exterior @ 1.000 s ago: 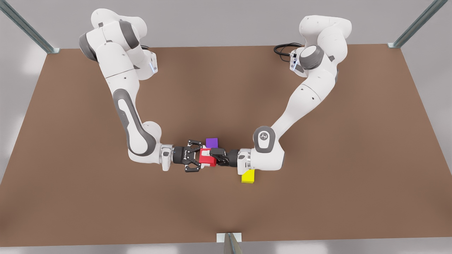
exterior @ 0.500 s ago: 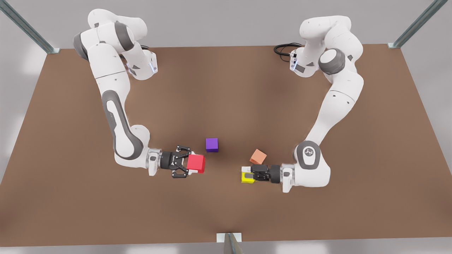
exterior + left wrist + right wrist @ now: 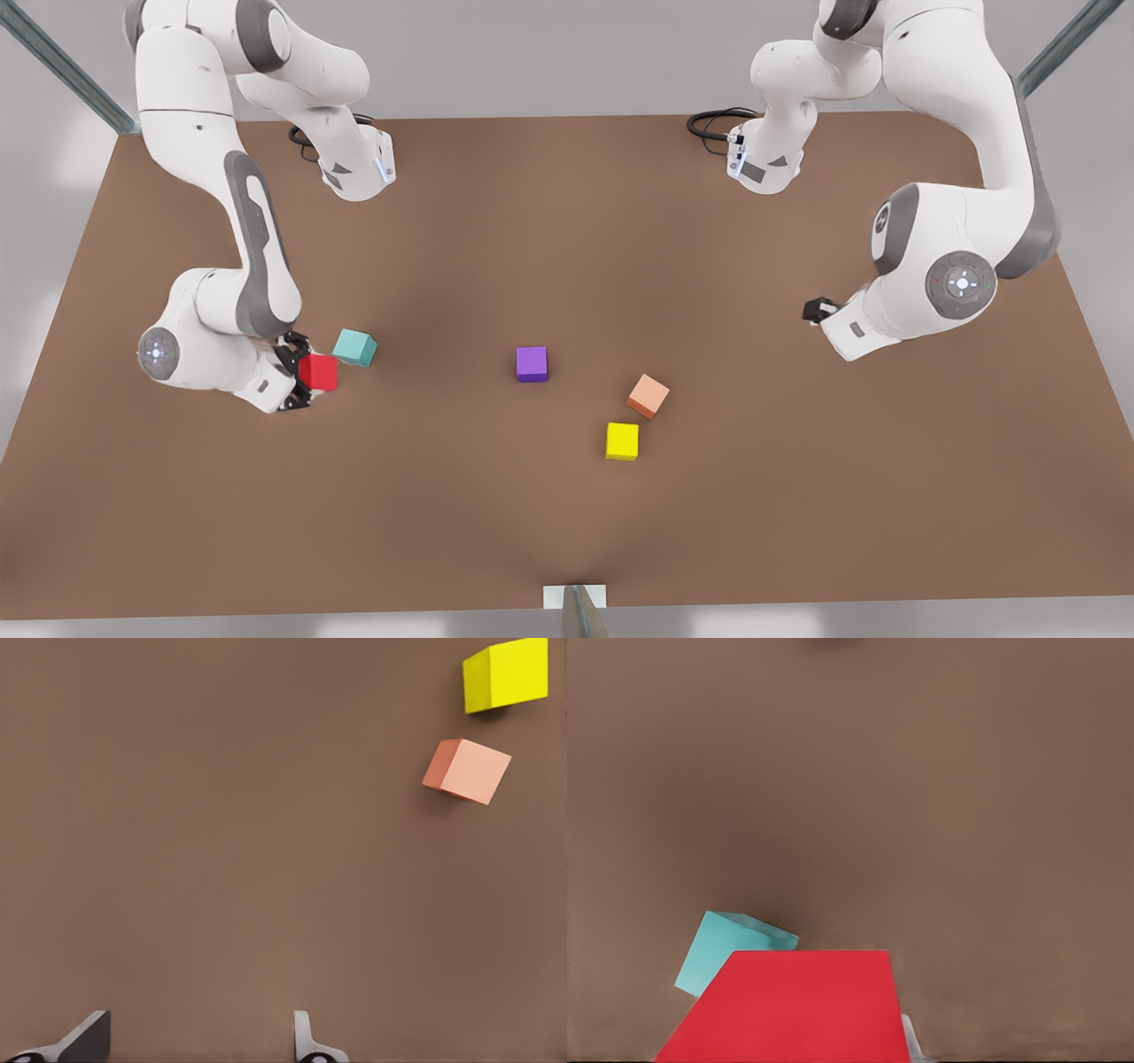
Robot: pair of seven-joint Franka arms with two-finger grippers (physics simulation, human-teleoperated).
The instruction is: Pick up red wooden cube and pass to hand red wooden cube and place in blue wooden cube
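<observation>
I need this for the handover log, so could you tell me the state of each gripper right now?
Right gripper: shut on the red wooden cube, beside the blue wooden cube.
Left gripper: open, holding nothing, above bare table.

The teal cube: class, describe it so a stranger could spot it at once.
Start at the brown table and go to the arm on the front view's left, whose right gripper grips the red cube. Just behind that sits the teal cube, the only blue-green block, resting free on the table.

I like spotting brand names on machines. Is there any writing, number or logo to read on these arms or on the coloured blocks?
None can be read. The red wooden cube, blue wooden cube and other cubes are plain; the arms carry only small round marks, no letters.
</observation>
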